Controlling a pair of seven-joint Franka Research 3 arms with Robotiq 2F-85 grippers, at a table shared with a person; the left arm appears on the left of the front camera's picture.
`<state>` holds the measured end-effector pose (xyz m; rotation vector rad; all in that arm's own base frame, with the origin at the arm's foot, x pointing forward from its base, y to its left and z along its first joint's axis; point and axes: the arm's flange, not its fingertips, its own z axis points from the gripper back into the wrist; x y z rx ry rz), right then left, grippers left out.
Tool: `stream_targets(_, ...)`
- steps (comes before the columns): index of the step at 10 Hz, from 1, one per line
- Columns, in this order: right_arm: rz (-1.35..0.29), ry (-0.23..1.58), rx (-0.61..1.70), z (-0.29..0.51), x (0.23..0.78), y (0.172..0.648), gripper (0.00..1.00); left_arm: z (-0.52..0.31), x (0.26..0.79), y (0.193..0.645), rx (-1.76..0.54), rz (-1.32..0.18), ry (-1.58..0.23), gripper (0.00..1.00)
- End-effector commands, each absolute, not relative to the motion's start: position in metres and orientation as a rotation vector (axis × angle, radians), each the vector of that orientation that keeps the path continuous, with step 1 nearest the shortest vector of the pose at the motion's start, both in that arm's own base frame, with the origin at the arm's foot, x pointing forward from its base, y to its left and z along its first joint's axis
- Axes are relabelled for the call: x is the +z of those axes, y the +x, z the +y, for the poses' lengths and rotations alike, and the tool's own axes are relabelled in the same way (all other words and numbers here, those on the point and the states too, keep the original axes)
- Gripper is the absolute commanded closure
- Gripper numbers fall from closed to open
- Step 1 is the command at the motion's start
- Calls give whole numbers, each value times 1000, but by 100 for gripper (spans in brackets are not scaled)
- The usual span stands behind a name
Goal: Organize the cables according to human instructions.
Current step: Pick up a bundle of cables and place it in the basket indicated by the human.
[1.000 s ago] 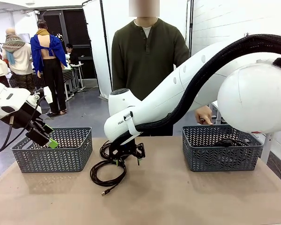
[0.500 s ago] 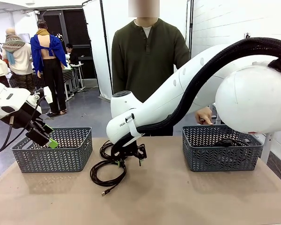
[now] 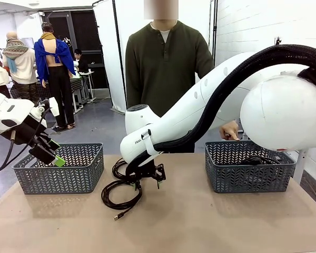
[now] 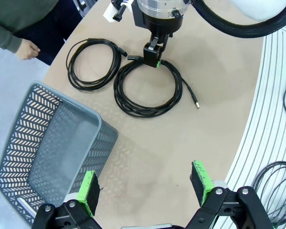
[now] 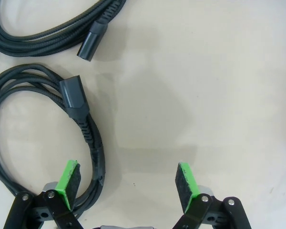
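**Desk:** Right wrist view: right gripper (image 5: 127,176) gapes wide, one pad beside a cable (image 5: 88,136) on the table (image 5: 205,71). Handling?

**Photographer:** Likely light, limp; pinch the bundled strands near the plug (image 5: 72,95). A second coil (image 4: 93,87) lies just beyond. Left gripper (image 4: 144,183) hangs open by the left basket (image 4: 62,143). Contents of the right basket (image 3: 247,174) are hard to make out.

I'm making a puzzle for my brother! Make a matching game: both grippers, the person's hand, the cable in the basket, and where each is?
1. right black gripper with green pads
2. left gripper
3. person's hand
4. black coiled cable

a. near the left grey lattice plastic basket
b. inside the right grey lattice basket
c. over two cable coils on the tan table
d. behind the right basket's far rim

Pairs: 1-c, 2-a, 3-d, 4-b
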<state>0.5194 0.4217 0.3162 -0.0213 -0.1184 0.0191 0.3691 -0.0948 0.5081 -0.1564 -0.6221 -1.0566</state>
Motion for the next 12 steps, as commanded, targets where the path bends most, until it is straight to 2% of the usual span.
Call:
stream_targets(1, -86, -18, 31, 420, 315, 523, 0, -92, 508, 370, -1064, -628, -177, 0)
stream_targets(10, -60, -44, 26, 423, 297, 524, 0, -92, 508, 370, -1064, -628, -177, 0)
stream_targets(12, -58, -41, 13, 423, 299, 525, 31, -92, 508, 370, -1064, -628, -177, 0)
